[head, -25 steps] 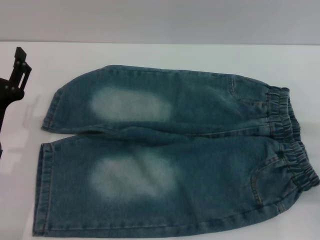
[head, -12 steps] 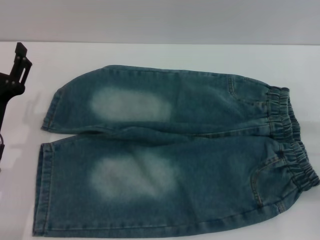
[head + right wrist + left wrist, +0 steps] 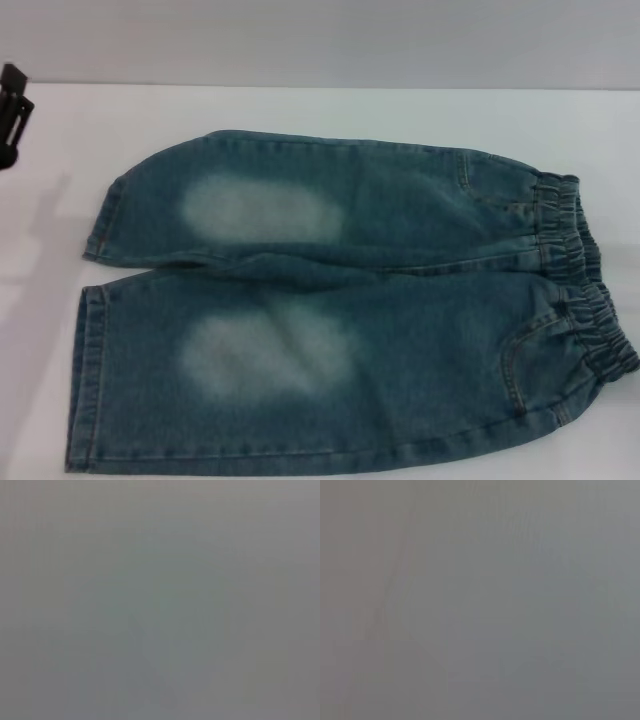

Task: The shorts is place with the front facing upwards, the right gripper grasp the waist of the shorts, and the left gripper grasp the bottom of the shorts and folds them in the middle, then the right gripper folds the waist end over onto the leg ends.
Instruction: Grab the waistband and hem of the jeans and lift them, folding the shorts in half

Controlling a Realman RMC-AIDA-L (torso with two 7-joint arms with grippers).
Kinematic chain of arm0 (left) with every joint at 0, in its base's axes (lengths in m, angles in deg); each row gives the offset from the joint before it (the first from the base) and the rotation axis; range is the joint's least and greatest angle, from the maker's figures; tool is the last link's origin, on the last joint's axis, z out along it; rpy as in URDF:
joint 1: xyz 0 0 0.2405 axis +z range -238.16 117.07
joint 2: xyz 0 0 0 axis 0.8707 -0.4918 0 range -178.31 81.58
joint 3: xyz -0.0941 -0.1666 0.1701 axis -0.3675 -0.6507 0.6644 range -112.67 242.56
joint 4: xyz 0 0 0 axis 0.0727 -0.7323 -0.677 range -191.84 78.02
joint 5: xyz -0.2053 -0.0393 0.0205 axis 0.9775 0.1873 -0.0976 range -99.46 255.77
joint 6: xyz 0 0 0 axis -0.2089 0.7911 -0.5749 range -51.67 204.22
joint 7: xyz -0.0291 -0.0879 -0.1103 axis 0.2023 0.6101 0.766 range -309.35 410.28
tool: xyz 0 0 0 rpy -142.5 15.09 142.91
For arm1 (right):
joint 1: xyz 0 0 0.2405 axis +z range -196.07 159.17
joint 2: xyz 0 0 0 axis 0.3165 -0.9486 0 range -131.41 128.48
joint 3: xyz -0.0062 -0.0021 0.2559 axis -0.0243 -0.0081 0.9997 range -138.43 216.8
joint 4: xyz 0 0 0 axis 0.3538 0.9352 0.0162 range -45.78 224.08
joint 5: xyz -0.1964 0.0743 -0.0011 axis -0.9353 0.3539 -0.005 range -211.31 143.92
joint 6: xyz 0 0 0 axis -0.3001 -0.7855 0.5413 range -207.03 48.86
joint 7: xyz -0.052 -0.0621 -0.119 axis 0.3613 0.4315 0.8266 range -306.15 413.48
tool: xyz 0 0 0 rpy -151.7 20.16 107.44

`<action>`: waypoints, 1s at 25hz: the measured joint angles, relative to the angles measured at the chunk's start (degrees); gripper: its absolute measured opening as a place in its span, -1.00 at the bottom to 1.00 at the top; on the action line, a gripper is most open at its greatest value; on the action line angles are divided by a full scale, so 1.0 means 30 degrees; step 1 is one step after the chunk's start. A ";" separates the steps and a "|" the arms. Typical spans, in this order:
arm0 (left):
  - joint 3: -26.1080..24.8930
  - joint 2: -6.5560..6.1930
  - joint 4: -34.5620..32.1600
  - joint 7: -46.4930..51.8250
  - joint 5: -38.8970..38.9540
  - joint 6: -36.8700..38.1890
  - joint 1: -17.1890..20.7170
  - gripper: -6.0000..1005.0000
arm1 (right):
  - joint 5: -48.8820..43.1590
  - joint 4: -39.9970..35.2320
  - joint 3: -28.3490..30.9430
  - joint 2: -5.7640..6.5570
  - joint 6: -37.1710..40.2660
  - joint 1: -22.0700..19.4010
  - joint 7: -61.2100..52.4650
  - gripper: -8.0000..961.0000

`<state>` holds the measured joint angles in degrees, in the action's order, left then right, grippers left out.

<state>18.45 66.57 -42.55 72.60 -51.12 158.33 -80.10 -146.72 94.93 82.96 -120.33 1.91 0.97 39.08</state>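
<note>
Blue denim shorts (image 3: pixel 330 300) lie flat on the white table (image 3: pixel 330 110) in the head view, front up, with pale faded patches on both legs. The ruffled elastic waist (image 3: pixel 585 275) is at the right. The bottom of the shorts, two straight stitched leg hems (image 3: pixel 85 370), is at the left. Only a black tip of my left gripper (image 3: pixel 12 110) shows at the far left edge, well apart from the shorts. My right gripper is out of view. Both wrist views show only plain grey.
White table surface runs behind the shorts and along the left side. A grey wall (image 3: pixel 320 40) stands behind the table's far edge. The shorts reach the bottom edge of the head view.
My left gripper has moved up and to the left, from beside the upper leg hem almost out of the head view. The shorts have not moved.
</note>
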 joint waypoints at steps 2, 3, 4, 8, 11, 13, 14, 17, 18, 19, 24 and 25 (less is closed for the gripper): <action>0.0004 -0.0465 -0.0679 0.2295 -0.0882 0.0105 -0.0433 0.59 | -0.0001 -0.0153 0.0000 -0.0029 -0.0122 -0.0004 0.0000 0.37; 0.0002 -0.0712 -0.0946 0.3304 -0.1309 0.0254 -0.0663 0.59 | 0.0000 -0.0227 0.0031 -0.0034 -0.0223 0.0002 0.0000 0.37; 0.0004 -0.0867 -0.1086 0.3930 -0.1667 0.0414 -0.0815 0.59 | 0.0000 -0.0264 0.0122 -0.0030 -0.0371 0.0009 0.0000 0.37; 0.0002 -0.1906 -0.1501 0.6793 -0.4256 0.1407 -0.1571 0.58 | 0.0015 -0.0536 0.0503 0.0019 -0.0922 0.0089 -0.0042 0.37; 0.0002 -0.3099 -0.1564 1.0056 -0.7326 0.1643 -0.2304 0.58 | 0.0021 -0.0740 0.0583 0.0035 -0.0982 0.0117 -0.0067 0.37; 0.0002 -0.3682 -0.1592 1.1771 -0.9003 0.1657 -0.2662 0.57 | 0.0086 -0.0927 0.0927 0.0038 -0.0976 0.0056 -0.0066 0.37; 0.0000 -0.3997 -0.1616 1.2733 -0.9751 0.1709 -0.2827 0.57 | 0.0144 -0.1011 0.1130 0.0037 -0.0975 -0.0018 -0.0066 0.37; 0.0223 -0.4930 -0.2064 1.6221 -1.1737 0.2601 -0.3307 0.57 | 0.0236 -0.1371 0.1879 0.0023 -0.0991 -0.0229 -0.0088 0.37; 0.0367 -0.5060 -0.2226 1.6901 -1.1914 0.2887 -0.3408 0.56 | 0.0236 -0.1371 0.1879 0.0023 -0.0991 -0.0229 -0.0088 0.37; 0.0942 -0.5302 -0.2708 1.8047 -1.1996 0.3587 -0.3642 0.56 | 0.0235 -0.1486 0.2095 0.0023 -0.0993 -0.0245 -0.0119 0.37; 0.4147 -0.5928 -0.6459 2.2960 -1.2021 0.7992 -0.5084 0.55 | 0.0242 -0.1598 0.2492 0.0014 -0.1086 -0.0344 -0.0126 0.37; 0.4322 -0.5909 -0.6794 2.3268 -1.2021 0.8306 -0.5161 0.55 | 0.0248 -0.1609 0.2509 0.0014 -0.1161 -0.0347 -0.0088 0.37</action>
<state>31.41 48.84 -62.94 142.40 -87.18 183.25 -95.59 -145.98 90.10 90.48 -120.29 -1.57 -0.07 38.82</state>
